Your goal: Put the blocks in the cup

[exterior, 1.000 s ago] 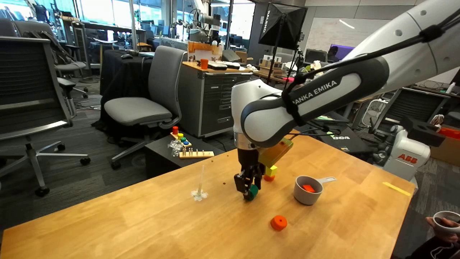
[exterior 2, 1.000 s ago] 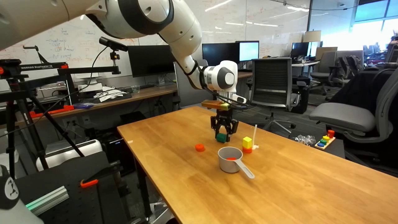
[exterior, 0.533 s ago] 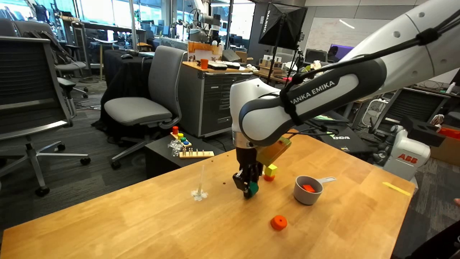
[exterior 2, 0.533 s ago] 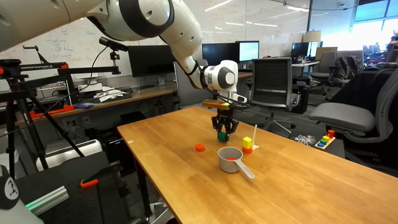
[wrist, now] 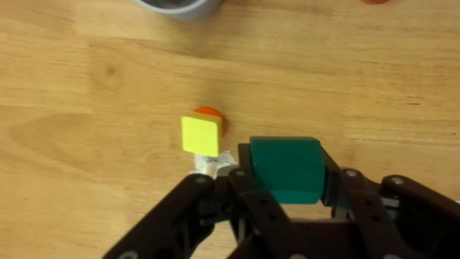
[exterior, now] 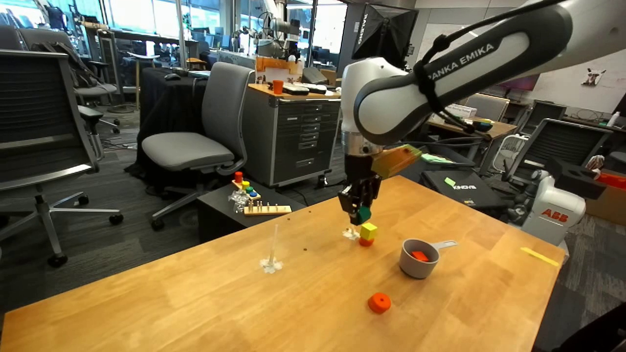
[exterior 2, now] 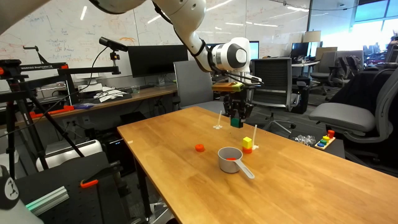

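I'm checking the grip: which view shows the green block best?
The wrist view: the green block shows large, with fingers on both sides. Both exterior views show it too, but small, above the table.

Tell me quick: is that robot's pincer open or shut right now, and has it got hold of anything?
Pincer: closed, holding the dark green block above the wooden table.

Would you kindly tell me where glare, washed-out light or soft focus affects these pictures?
In both exterior views, the background windows look washed out; in an exterior view, bright reflections streak the whiteboard; in the wrist view, the claw and the green block it holds look slightly soft, while the top of the yellow block is flatly bright.
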Robot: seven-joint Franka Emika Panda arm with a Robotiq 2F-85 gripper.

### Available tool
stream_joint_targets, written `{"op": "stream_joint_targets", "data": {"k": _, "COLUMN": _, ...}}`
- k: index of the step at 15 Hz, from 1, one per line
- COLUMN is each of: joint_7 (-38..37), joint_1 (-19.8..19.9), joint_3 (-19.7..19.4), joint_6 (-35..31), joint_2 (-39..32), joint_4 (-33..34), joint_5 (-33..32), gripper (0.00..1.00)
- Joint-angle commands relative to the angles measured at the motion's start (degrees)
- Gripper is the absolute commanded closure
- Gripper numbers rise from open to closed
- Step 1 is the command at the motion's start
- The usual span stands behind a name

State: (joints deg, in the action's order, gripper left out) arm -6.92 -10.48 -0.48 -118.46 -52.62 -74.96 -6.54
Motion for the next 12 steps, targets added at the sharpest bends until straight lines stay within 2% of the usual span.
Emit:
{"op": "stream_joint_targets", "data": {"k": 1, "joint_7": -2.9, "joint_1": 1.1, "joint_3": -1.2, "joint_6": -2.7, "joint_2": 10.5, "joint_4": -13.4, "joint_5": -0.2, "gripper": 0.82}}
{"op": "stream_joint_targets", "data": {"k": 7, "joint_7": -4.4, "joint_1": 2.9, "joint_3": -0.8, "joint_6": -3.5, "joint_2": 20.1, "joint_4": -28.9, "joint_5": 0.8, "gripper": 0.82}}
{"op": "stream_joint_targets", "data": {"k": 12, "joint_7": -6.0, "joint_1": 3.9, "joint_3": -1.0, "joint_6": -4.2, "joint_2": 22.7, "joint_4": -36.1, "joint_5": 1.5, "gripper": 0.82}}
